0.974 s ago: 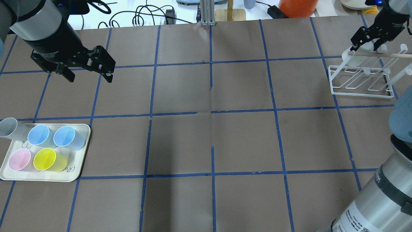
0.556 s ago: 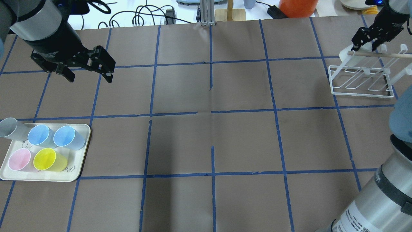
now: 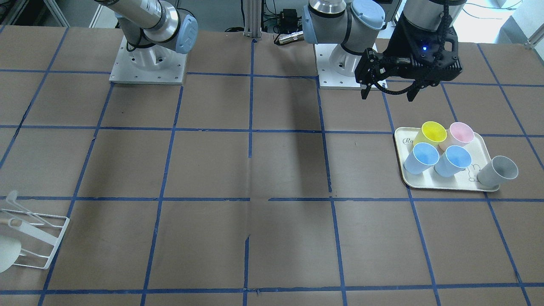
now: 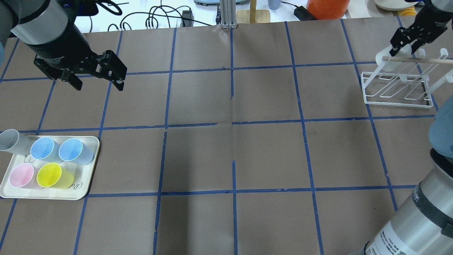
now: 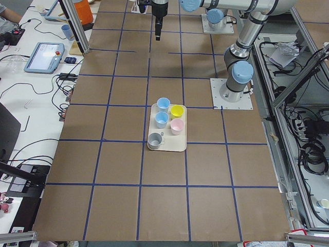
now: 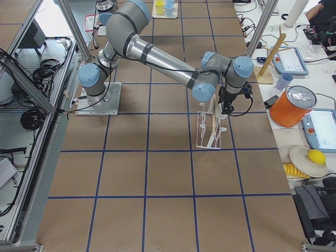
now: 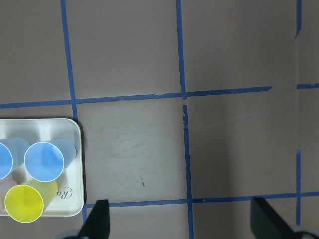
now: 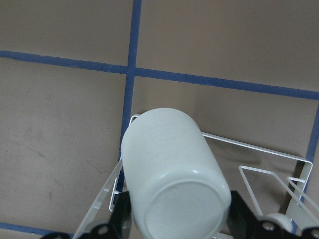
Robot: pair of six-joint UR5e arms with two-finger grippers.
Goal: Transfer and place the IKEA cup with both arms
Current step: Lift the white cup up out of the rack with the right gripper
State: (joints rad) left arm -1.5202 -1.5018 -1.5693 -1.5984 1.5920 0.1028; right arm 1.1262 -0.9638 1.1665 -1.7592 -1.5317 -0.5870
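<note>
The white IKEA cup [image 4: 385, 58] lies tilted, bottom up, on the left end of the white wire rack [image 4: 398, 101] at the far right. In the right wrist view the cup [image 8: 172, 189] fills the middle, its base towards the camera. My right gripper [image 4: 403, 44] is closed on the cup, with one finger on each side of its base [image 8: 119, 216]. My left gripper [image 4: 97, 85] is open and empty, raised over the table beyond the tray; it also shows in the front view [image 3: 389, 91].
A cream tray [image 4: 92, 166] at the near left holds two blue cups [image 4: 42, 148], a pink cup [image 4: 21, 175] and a yellow cup [image 4: 49, 174]. A grey cup [image 4: 10, 141] stands at its far corner. A wooden rod [image 4: 421, 60] crosses the rack.
My right gripper has closed on the white cup, which stays on the rack. The left arm has not moved.
</note>
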